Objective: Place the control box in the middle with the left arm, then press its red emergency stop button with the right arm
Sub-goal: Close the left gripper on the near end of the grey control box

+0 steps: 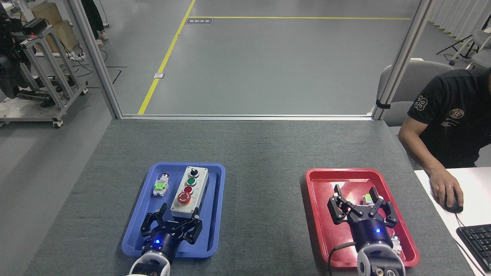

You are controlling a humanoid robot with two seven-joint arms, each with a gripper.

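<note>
From the head view, two trays sit well apart on the grey table [261,153]: a blue tray [138,230] holding one control box [190,191] and one small switch part [161,184], and a red tray [318,214]. The box carries four controls in one row, its red emergency stop button [184,197] nearest the robot. The left gripper [179,216] is spread wide around the box's near end, and the right gripper [356,195] hangs spread wide over the red tray; one person [452,119] sits at the right.
</note>
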